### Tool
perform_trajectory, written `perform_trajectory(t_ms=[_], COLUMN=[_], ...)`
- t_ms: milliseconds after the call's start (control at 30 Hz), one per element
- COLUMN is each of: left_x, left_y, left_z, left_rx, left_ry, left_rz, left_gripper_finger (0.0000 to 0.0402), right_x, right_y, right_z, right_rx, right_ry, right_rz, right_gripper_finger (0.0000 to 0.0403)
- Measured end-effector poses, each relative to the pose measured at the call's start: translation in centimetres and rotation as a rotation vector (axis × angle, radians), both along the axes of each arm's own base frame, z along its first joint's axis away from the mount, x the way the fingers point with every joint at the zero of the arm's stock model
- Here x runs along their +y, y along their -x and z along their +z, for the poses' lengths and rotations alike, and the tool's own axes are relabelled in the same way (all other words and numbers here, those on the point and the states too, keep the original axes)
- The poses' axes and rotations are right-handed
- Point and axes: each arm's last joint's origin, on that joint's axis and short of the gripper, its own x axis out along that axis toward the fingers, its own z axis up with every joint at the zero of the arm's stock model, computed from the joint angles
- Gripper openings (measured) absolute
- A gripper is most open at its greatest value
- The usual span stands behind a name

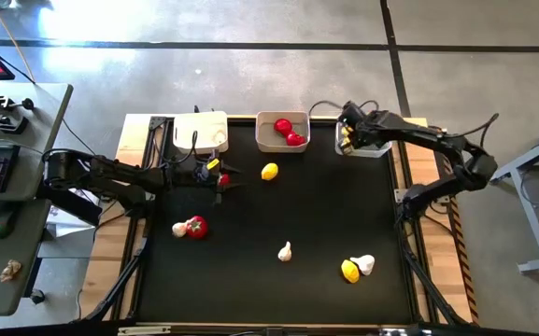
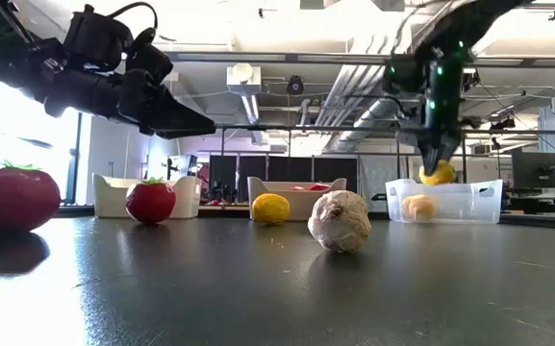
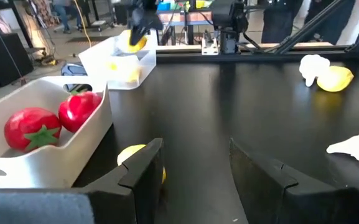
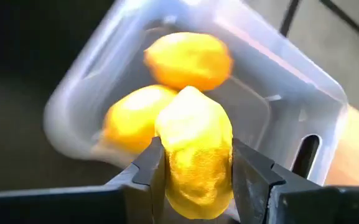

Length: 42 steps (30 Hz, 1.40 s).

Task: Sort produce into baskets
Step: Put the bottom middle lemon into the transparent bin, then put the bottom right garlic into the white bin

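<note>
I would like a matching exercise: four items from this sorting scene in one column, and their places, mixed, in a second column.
Items:
1. yellow oval toy lemon held by the right gripper
2. red round toy tomato and red toy bell pepper
3. white pointed toy garlic bulb
4. left gripper

Places:
A. inside the greyish-white plastic bin
B. over the translucent clear plastic bin
C. alone at mid-mat
D. near the opaque white plastic bin

Pairs: 1-B, 2-A, 3-C, 4-D

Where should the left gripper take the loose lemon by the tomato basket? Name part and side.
Grip the lemon across its narrow middle, probably coming down from above: it is an oval lying flat with bare mat all round. The open left gripper is beside it.
</note>
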Motion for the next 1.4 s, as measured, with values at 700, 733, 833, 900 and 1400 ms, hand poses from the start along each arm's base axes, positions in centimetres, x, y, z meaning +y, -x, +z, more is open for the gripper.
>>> perform_trajectory(t_ms=[700,733,833,900,1400], left_x=[0.2,0.2,0.2,0.2,0.1], left_y=[-0.1,-0.1,-0.1,-0.1,-0.1], left_z=[0.7,0.8,0.7,0.7,0.6], left_rx=[-0.068,-0.069,-0.069,-0.069,-0.050], left_ry=[-0.064,-0.065,-0.061,-0.059,-0.059], left_rz=[0.052,0.052,0.052,0.052,0.046], left_gripper_finger=[0.0170,0.0170,0.0170,0.0170,0.0170], right_x=[-5.3,-5.3,-5.2,-5.2,-3.9], right_y=[3.4,3.4,3.3,3.1,-1.9], right_z=[-4.4,-4.5,-4.4,-4.3,0.7], right_rx=[-0.175,-0.168,-0.150,-0.138,-0.115], right_ry=[-0.035,-0.037,-0.042,-0.045,0.003], right_rz=[-0.512,-0.500,-0.465,-0.433,-0.126], right_gripper_finger=[0.0180,0.0188,0.0218,0.0241,0.0238])
